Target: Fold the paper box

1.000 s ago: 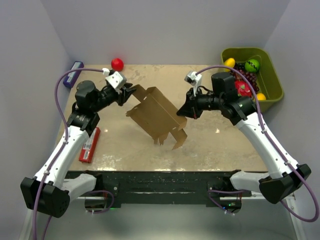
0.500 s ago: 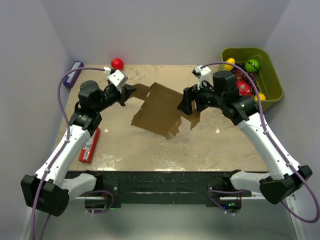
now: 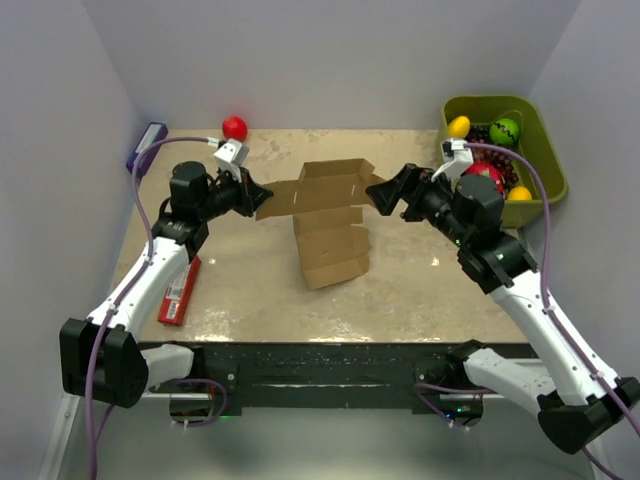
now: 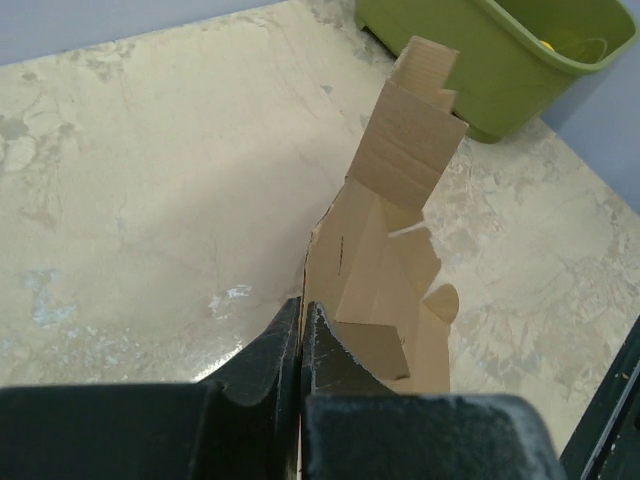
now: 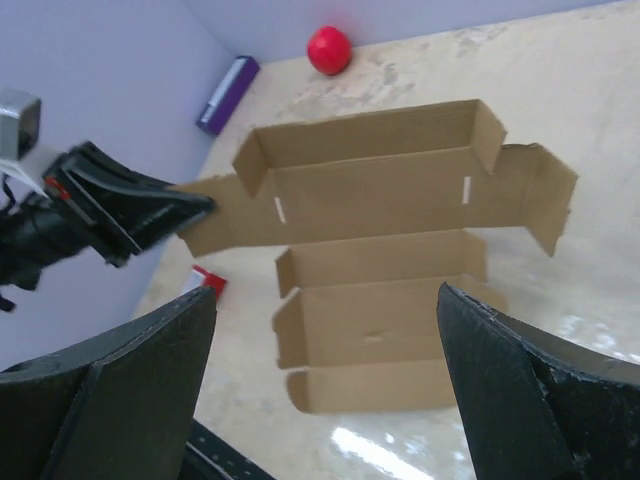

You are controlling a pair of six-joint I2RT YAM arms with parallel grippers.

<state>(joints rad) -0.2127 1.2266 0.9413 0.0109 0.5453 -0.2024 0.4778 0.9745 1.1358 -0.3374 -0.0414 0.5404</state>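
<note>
The paper box [image 3: 325,215] is an unfolded brown die-cut sheet with notched flaps, held up over the middle of the table, its near panels drooping toward the tabletop. My left gripper [image 3: 260,198] is shut on the sheet's left flap; in the left wrist view the jaws [image 4: 300,312] pinch the cardboard edge and the paper box [image 4: 385,250] stretches away from them. My right gripper [image 3: 388,192] stands wide open just off the sheet's right edge, touching nothing. The right wrist view has the paper box [image 5: 370,190] ahead of my open right gripper [image 5: 328,292], and my left gripper [image 5: 185,208] on its flap.
A green bin [image 3: 548,160] with toy fruit stands at the back right. A red ball [image 3: 234,127] lies at the back left, with a small purple box [image 3: 146,145] against the left wall. A flat red box [image 3: 180,290] lies under the left arm.
My right gripper let go of the sheet, opened wide and drew back to the right. My left gripper shut on the left flap. The sheet swung round and opened out.
</note>
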